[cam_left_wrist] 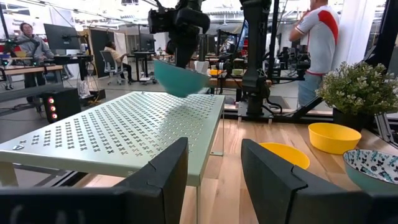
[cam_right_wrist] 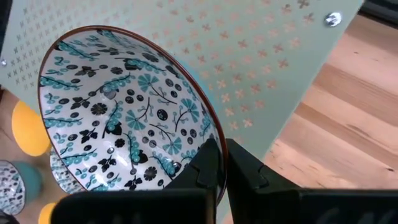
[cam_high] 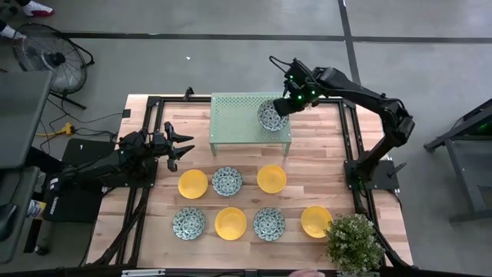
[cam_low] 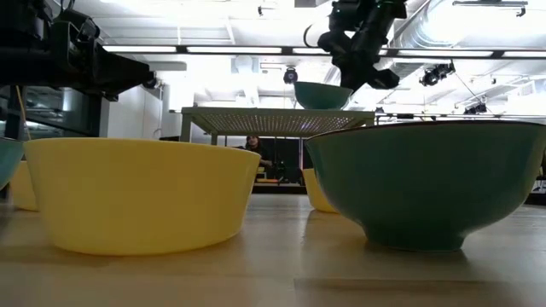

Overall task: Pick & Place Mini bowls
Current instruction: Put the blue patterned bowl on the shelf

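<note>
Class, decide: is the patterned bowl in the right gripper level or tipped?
Tipped. The right gripper pinches the patterned bowl by its rim; it hangs slanted above the rack.

It was a robotics lab or workshop: a wooden table [cam_high: 307, 192] framed with black rails, a floor fan [cam_high: 46, 58] on grey concrete, exposed ceiling ducts [cam_low: 461, 34], and people at monitor desks [cam_left_wrist: 37, 59] behind.

teal-patterned bowl [cam_right_wrist: 127, 115], pale green rack [cam_high: 238, 115]
</note>
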Robot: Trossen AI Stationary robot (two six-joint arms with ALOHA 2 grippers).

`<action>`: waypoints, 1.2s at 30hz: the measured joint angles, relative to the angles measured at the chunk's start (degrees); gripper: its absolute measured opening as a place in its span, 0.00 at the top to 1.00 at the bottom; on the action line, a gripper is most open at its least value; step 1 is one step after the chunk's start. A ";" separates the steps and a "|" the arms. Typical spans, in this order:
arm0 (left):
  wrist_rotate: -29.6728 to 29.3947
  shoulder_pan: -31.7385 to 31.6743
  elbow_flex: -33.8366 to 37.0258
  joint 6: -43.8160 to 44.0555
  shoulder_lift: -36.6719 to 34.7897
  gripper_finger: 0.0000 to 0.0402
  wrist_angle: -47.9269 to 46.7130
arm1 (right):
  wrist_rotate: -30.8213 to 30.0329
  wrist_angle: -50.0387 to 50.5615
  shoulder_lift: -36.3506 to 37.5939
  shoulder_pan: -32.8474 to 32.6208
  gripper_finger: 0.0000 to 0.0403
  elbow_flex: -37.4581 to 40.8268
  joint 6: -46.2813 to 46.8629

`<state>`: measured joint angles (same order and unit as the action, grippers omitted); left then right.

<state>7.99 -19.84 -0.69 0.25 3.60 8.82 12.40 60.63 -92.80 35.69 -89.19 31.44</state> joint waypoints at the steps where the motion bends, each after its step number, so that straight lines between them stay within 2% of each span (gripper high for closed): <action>1: 0.00 0.00 0.00 0.01 0.00 0.63 0.00 | 0.02 0.02 -0.13 0.11 0.99 0.00 0.00; 36: -0.09 0.00 0.00 0.00 0.02 0.63 0.00 | 4.38 0.91 -1.33 3.08 0.96 0.00 -0.96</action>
<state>7.90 -19.84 -0.69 0.25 3.61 8.82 16.78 61.54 -94.13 38.77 -89.19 30.48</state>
